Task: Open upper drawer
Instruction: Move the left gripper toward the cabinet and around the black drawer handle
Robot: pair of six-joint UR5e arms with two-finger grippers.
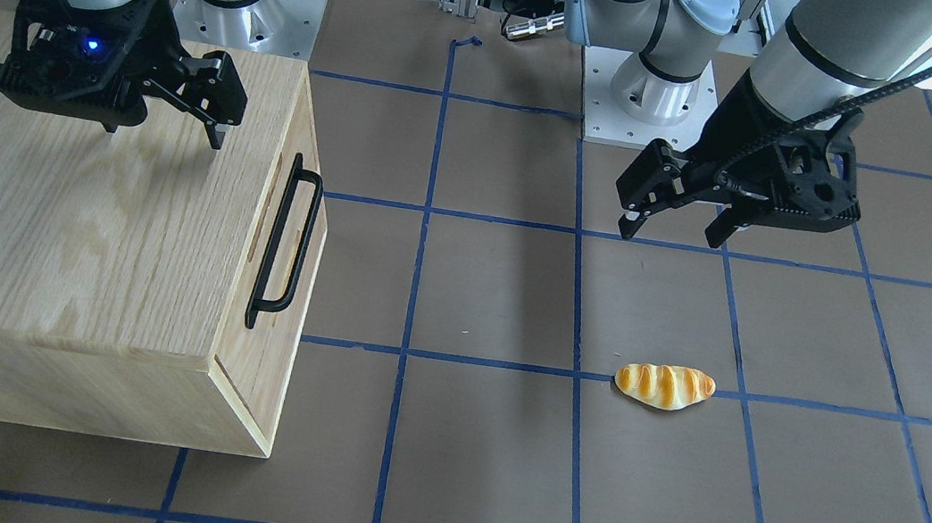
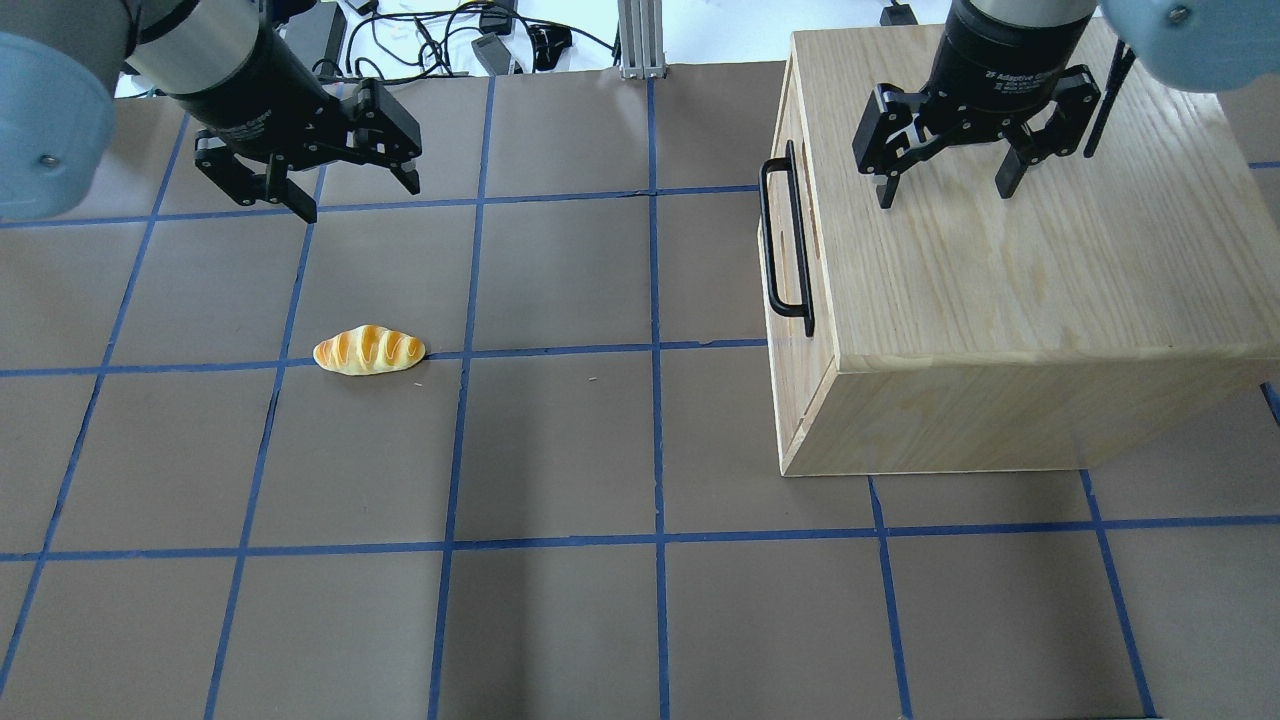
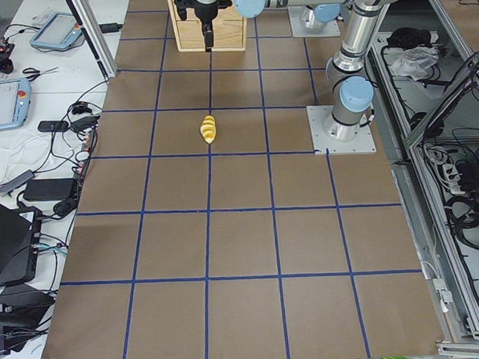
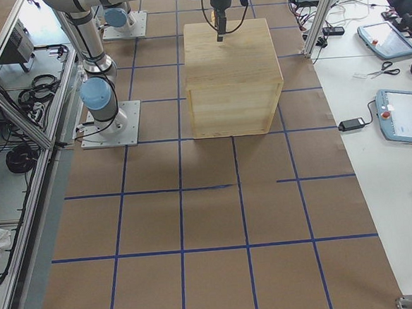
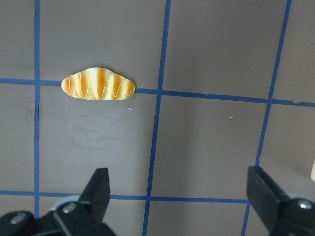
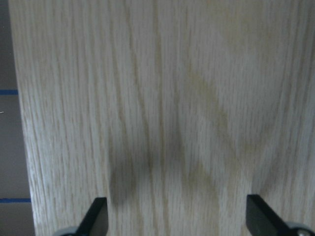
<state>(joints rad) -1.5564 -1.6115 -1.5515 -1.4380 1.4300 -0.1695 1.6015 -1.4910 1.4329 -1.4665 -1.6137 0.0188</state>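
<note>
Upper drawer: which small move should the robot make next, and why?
Probably bring the left gripper across the tabletop toward the black handle: it hovers open over the bare surface, and the upper drawer looks shut, its handle ungripped.

The large light-oak wooden cabinet [image 2: 1000, 300] is set on the robot's right part of the brown, blue-taped tabletop [image 2: 560, 450], and passage there is blocked by its body. Its upper drawer [image 1: 292, 212], the light oak front panel sitting flush, is turned toward the tabletop's middle. A long black metal bar handle [image 2: 785, 240] is held off the panel, so a narrow gap is left behind the bar. Bare tabletop is spread in front of the handle. A small yellow-orange striped bread roll [image 2: 369, 350] is found well apart, on the robot's left. The right claw [image 2: 945, 195] is hung spread over the cabinet's top. The left claw [image 2: 358, 198], also spread, is held above bare tabletop, away from the roll.
</note>
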